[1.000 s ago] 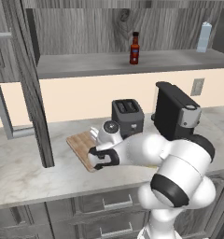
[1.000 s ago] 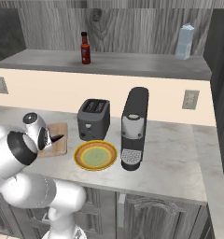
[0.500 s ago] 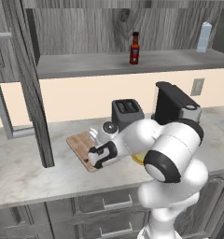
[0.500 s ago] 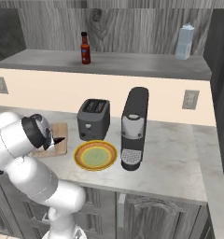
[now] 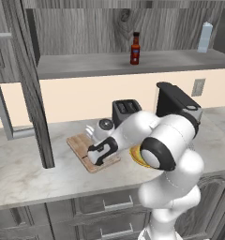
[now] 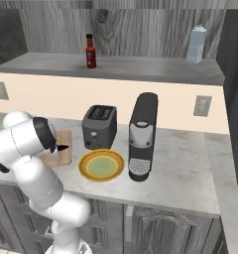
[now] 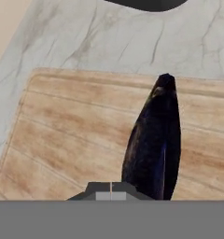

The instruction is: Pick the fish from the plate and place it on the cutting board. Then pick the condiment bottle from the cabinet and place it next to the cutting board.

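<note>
The dark fish [image 7: 153, 140] lies beside my gripper's [image 7: 111, 191] fingertips, which are shut on nothing. It lies on the light-brown cutting board [image 7: 62, 135]. In the left base view my gripper [image 5: 99, 157] is low over the board [image 5: 79, 143], left of the toaster. The fish's tip [image 6: 63, 147] pokes out beside my arm on the board [image 6: 61, 155]. The yellow-rimmed plate [image 6: 101, 165] sits bare in front of the toaster. The dark-red condiment bottle [image 5: 134, 48] stands upright on the cabinet shelf [image 5: 100, 64].
A black toaster [image 6: 98, 126] and a black coffee machine [image 6: 142, 136] stand behind and right of the plate. A pale blue-white bottle [image 6: 196, 44] is on the shelf's right end. A grey vertical panel [image 5: 37, 108] rises left of the board.
My arm's upper links have swung left and forward over the counter. The empty gripper has shifted slightly left over the board, still shut.
</note>
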Tool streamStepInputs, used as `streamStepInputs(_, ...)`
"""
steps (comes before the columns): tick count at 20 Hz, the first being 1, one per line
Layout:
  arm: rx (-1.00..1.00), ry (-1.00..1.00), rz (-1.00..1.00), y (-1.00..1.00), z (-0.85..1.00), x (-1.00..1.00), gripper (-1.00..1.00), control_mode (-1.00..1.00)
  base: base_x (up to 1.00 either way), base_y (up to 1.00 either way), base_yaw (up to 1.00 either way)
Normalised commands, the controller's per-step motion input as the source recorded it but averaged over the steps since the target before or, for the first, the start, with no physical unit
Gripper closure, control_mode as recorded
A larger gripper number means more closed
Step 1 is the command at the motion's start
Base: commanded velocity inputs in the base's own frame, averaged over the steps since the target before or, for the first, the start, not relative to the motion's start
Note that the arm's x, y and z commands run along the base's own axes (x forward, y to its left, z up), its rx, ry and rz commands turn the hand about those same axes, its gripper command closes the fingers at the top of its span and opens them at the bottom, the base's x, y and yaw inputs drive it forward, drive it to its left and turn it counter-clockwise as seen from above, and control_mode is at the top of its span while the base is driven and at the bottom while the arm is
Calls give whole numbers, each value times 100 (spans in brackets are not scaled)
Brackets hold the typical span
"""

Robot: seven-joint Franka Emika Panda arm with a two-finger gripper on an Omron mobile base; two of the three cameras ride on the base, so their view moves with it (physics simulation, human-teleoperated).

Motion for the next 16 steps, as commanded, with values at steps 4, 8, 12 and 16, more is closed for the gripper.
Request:
streamStepInputs(4,0,0,0,24,-20,1,-100,-100,0,0,0)
streamStepInputs(8,0,0,0,3,-2,0,-100,-100,0,0,0)
streamStepInputs(12,0,-1,0,0,4,0,-100,-100,0,0,0)
streamStepInputs(16,0,-7,0,-11,20,-1,-100,-100,0,0,0)
